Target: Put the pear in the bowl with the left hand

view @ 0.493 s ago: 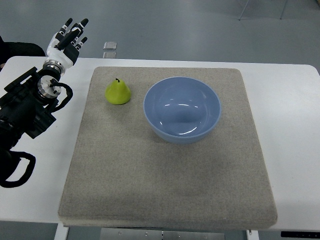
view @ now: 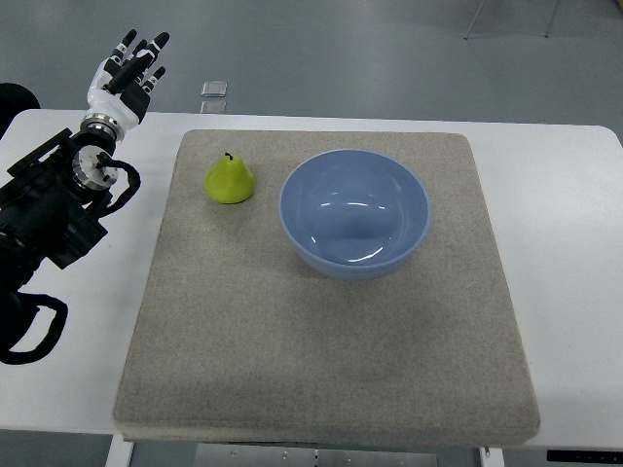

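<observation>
A yellow-green pear [view: 230, 180] stands upright on the grey mat [view: 321, 341], just left of a light blue bowl [view: 355, 212] that holds nothing. My left hand [view: 127, 76] hovers at the table's far left corner, well left of and beyond the pear, its fingers stretched out and holding nothing. Its black arm [view: 54, 209] runs down the left edge. The right arm does not show.
The mat covers most of the white table [view: 565, 253]. A small grey square object [view: 214, 89] lies on the floor beyond the table's far edge. A black cable loop [view: 29, 331] hangs at the lower left.
My left hand has barely moved. The pear and bowl have not moved.
</observation>
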Controlling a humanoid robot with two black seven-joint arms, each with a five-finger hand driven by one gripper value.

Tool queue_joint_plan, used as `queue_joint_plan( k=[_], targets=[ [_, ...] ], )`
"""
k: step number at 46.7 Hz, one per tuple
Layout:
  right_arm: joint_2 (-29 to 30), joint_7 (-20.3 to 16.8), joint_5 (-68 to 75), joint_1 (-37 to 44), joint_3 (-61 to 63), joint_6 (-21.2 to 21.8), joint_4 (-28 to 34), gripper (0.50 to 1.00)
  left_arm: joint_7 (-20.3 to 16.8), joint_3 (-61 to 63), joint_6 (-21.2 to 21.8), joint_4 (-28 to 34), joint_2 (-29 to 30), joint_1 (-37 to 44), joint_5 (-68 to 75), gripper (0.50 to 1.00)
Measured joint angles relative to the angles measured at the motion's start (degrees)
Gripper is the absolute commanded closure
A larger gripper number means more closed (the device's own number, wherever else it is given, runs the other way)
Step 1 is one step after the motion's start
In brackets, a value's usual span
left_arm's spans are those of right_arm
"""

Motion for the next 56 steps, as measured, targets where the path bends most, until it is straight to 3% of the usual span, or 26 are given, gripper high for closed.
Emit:
queue_joint_plan(
  k=[7,23,42,56],
  targets=[
    [0.0,0.0,0.0,0.0,0.0,0.0,0.01,0.576,0.1,1.81,-0.5,-0.18,1.02,-0.43,0.24,0.508],
    [0.0,0.0,0.0,0.0,0.0,0.0,-0.02,0.576,0.11,21.56,-1.17,-6.5,7.96,-4.88,1.98,0.508],
    [0.0,-0.02,0.0,0.0,0.0,0.0,0.01,0.576,0.01,31.6,-13.4,-8.51,14.62,-11.91,23.26,0.508],
    [0.0,-0.01,0.0,0.0,0.0,0.0,0.01,0.576,-0.1,31.65,-17.05,-22.28,25.64,-16.62,41.21,0.508]
  ],
)
